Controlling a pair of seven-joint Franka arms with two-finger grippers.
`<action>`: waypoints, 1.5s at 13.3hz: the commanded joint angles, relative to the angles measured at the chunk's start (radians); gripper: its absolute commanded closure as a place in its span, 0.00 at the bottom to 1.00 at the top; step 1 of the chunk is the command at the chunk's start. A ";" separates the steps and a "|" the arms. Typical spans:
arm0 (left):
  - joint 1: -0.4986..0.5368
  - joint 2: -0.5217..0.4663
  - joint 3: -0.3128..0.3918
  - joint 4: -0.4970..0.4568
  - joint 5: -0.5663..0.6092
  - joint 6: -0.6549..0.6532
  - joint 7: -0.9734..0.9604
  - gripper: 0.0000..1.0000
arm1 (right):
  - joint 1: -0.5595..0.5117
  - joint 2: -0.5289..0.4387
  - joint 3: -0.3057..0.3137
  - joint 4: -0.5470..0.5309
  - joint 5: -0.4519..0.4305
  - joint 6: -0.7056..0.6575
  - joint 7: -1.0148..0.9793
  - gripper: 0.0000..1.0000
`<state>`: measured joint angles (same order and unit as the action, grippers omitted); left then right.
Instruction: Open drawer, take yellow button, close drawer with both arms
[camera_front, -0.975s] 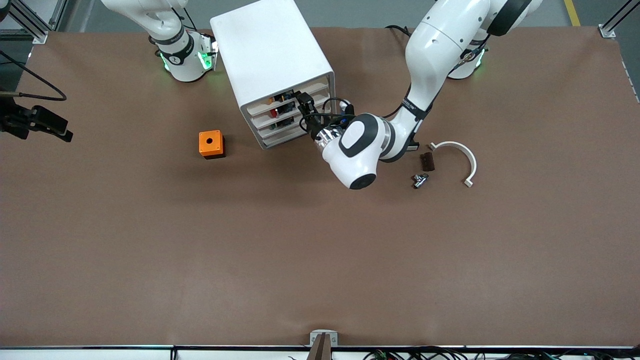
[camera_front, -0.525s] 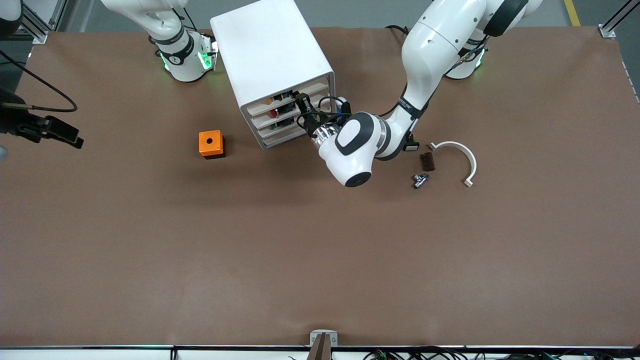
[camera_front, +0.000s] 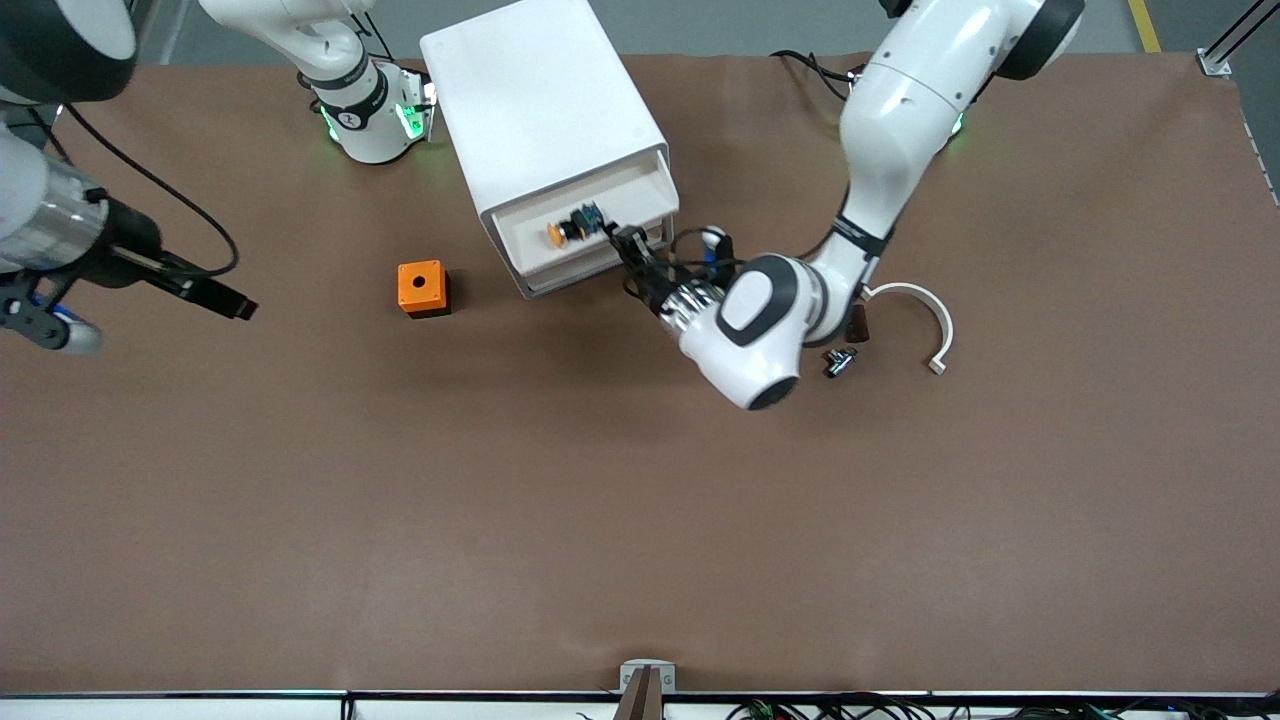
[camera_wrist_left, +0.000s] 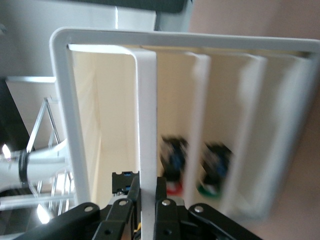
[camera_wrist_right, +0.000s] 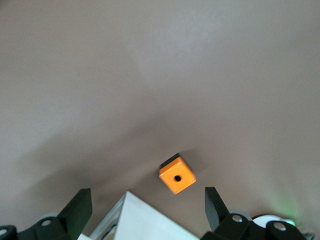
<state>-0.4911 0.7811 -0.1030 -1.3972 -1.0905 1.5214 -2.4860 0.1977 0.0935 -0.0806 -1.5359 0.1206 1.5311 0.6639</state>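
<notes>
At the front of the boxy white plastic cabinet (camera_front: 545, 130), the wide shallow white plastic top drawer (camera_front: 585, 232) stands partly pulled out. The tiny push button with orange cap, black body and blue rear piece (camera_front: 572, 227) lies loose on the tray floor, near its middle.

Left gripper (camera_front: 632, 250): black fingers closed narrowly on the drawer's front lip, one either side of the white edge in the left wrist view (camera_wrist_left: 146, 150). Left arm reaches in low from its base, wrist level with the top tier, forearm over the small loose parts near the white curved plastic clip (camera_front: 925, 318).

Right gripper (camera_wrist_right: 145, 207): fingers spread wide, holding nothing, high above the table over the orange cube with a round hole (camera_front: 422, 288), toward the right arm's end.

Risks, as judged:
- Grip sits off-centre on the lip; a skewed pull could bind the drawer or drag the cabinet.
- A jerk could roll the button toward the tray's rear.
- Overpulling could bring the tray out entirely.
- The right arm's descent could crowd the left wrist.
</notes>
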 joint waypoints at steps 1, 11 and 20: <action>0.071 0.013 0.003 0.056 -0.008 0.025 0.044 0.99 | 0.080 0.021 -0.005 0.005 0.057 0.021 0.202 0.00; 0.117 -0.016 0.048 0.109 0.003 0.069 0.131 0.01 | 0.449 0.195 -0.007 0.002 0.057 0.329 0.830 0.00; 0.180 -0.146 0.181 0.116 0.089 0.056 0.635 0.01 | 0.614 0.275 -0.008 -0.087 0.045 0.555 1.005 0.03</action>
<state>-0.2969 0.6864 0.0726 -1.2632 -1.0533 1.5790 -1.9533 0.7873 0.3697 -0.0761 -1.6143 0.1698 2.0680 1.6326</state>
